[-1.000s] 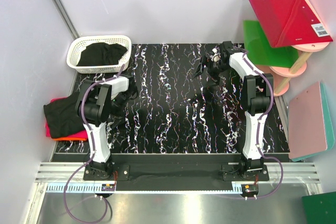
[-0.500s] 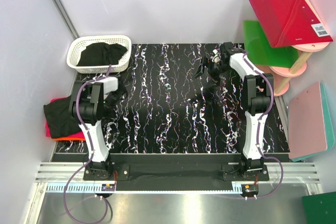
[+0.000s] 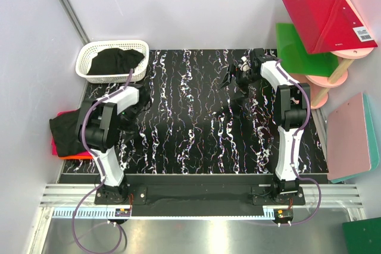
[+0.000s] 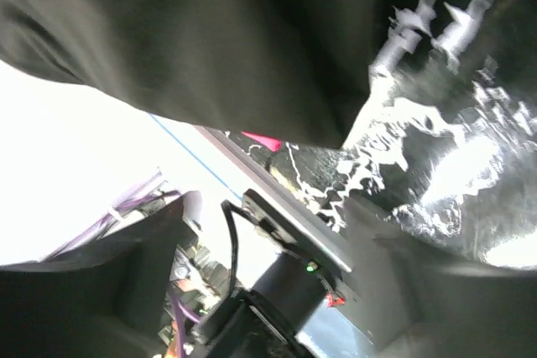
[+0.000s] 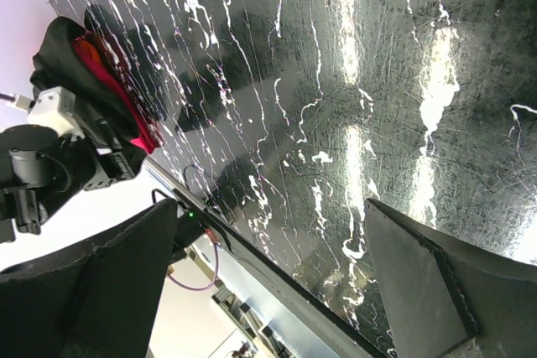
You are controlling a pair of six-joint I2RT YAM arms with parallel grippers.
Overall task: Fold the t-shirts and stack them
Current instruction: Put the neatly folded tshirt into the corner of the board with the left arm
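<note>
Starting at the near edge, seen from overhead: both arms rise from their bases at 6 o'clock over the black, white-veined marble-pattern tabletop. Out at 9 o'clock, at the table's left edge, sits the pile. A soft black t-shirt is draped on top, with a folded hot-pink t-shirt and a folded orange t-shirt peeking out beneath.

The left pincer hovers over the table just right of that pile. Its wrist camera gives what overhead can't: fingers spread wide with nothing between them. Blurred black cloth fills the upper frame, a sliver of hot pink under its hem. Whether the tips brush the cloth, I cannot tell.

Across at 1 o'clock, the right pincer hangs above the tabletop. Its own camera shows the jaws gaping wide, empty and touching nothing, and the pile far across the table at its upper left.

Farthest back, at 11 o'clock, only the overhead view catches the white plastic lattice basket, with a crumpled black t-shirt heaped inside.
</note>
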